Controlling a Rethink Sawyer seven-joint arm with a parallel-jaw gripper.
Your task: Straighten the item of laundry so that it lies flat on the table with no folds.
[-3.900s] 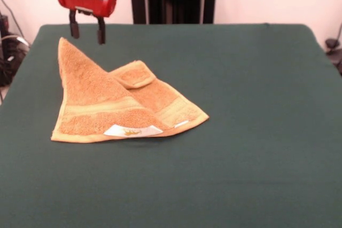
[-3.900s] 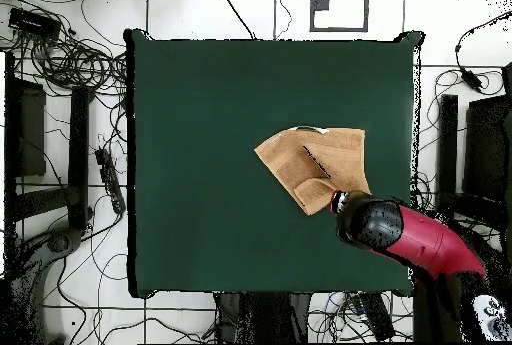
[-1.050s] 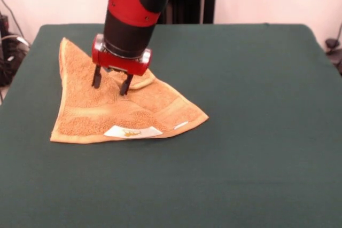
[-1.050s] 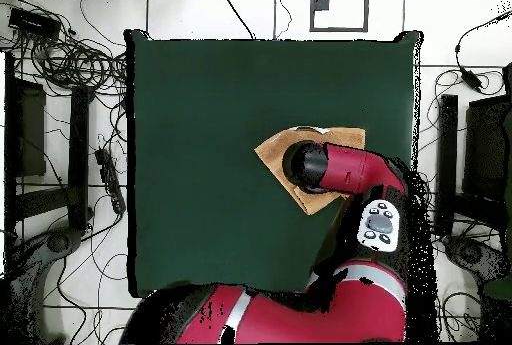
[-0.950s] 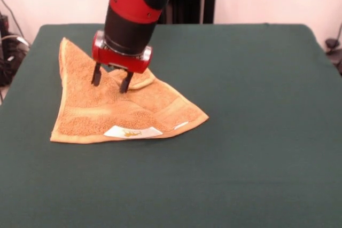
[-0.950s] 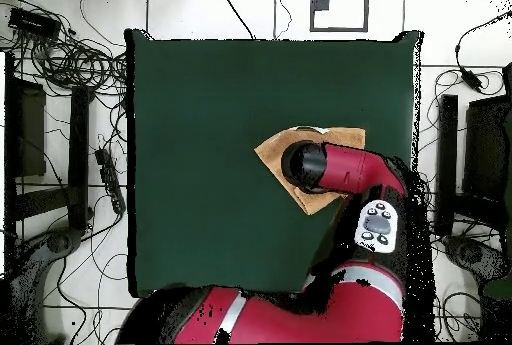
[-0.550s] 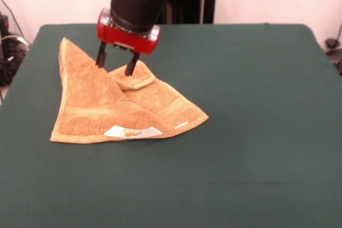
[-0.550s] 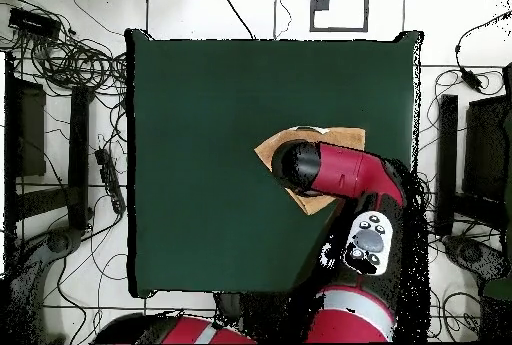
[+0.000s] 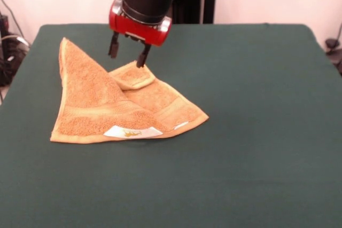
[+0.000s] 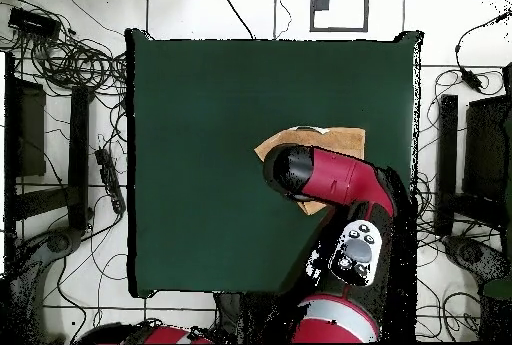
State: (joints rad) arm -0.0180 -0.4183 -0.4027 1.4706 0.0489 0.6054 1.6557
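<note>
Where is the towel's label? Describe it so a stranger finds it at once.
On the green table lies one orange towel, folded over itself. Along its edge nearest the front camera sits the label, the only white strip with yellow print.

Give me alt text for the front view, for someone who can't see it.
A folded orange-tan terry towel lies on a dark green table, one corner doubled over on top and a white label at its near edge. A red and black robot arm's open gripper hovers just above the doubled-over corner.
</note>
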